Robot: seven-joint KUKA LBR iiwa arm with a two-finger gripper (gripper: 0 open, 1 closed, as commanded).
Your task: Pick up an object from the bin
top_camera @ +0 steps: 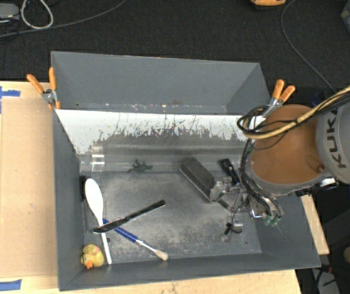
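Observation:
My gripper [235, 212] hangs low over the right part of the bin floor, under the arm's orange cover. Just to its left a grey rectangular block [197, 175] lies at a slant, its near end close to the gripper. A small dark bit [229, 228] shows on the floor right below the gripper; what it is I cannot tell. A black knife [130, 217] lies in the middle left, well apart from the gripper.
A clear plastic tube [101, 159] lies along the back wall at the left. At the left side are a white spoon [94, 199], a blue-handled brush [136, 239] and a yellow rubber duck [92, 256] in the front left corner.

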